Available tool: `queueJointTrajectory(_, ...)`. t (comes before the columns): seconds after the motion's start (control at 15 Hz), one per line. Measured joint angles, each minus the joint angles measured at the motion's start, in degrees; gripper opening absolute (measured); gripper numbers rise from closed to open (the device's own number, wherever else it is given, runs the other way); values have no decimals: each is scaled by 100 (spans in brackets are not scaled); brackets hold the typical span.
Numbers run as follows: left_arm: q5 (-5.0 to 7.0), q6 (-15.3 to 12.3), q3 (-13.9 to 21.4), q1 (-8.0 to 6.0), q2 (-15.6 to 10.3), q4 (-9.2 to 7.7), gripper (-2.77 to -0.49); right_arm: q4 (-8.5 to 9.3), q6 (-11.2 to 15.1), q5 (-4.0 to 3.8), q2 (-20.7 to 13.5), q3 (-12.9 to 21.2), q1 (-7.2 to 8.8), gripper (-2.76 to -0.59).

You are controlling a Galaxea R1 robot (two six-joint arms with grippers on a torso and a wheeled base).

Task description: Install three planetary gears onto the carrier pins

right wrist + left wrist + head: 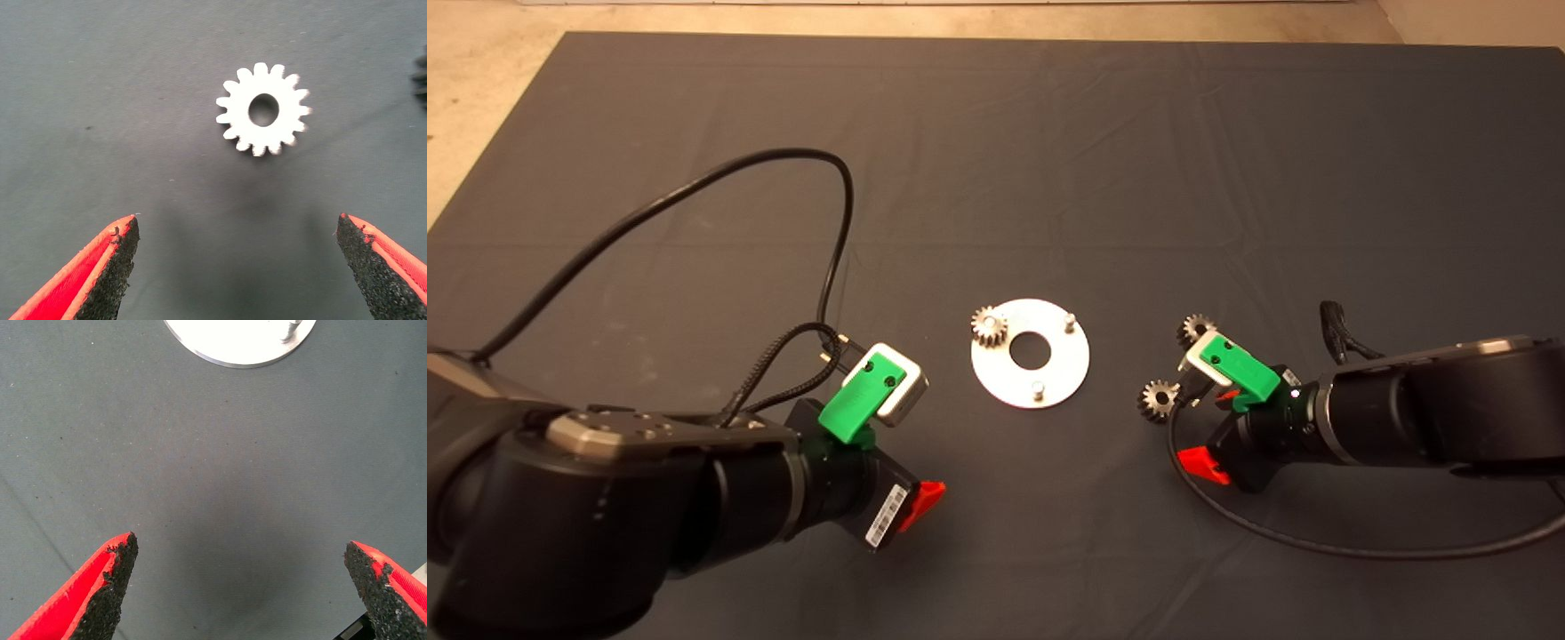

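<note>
One small grey-bronze toothed gear (989, 325) is sitting on a pin of the flat round silver disc (1049, 384). Two pins are standing bare. The right gripper (238, 267), jaws spread wide and empty, is hovering beside a loose gear (263, 109) — it should centre squarely before closing. The left gripper (240, 587) is waiting, jaws apart, near the disc.

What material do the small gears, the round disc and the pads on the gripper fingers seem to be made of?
The gears look like dull grey-bronze metal, with sharply cut teeth and a weak sheen. The disc looks like bright, smooth silver metal, since it reflects light strongly. The finger pads look like black rubber or foam, rough and crumbly at the edges; which one cannot be told.
</note>
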Motion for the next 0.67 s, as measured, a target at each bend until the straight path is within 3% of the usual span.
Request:
queueJointTrajectory(0.47,-1,-2,2,0,0,0,-104,-93,0,2,229,-445,-1,-115)
queueJointTrajectory(0.67,1,-2,2,0,0,0,-104,-107,0,2,236,-485,-1,-115)
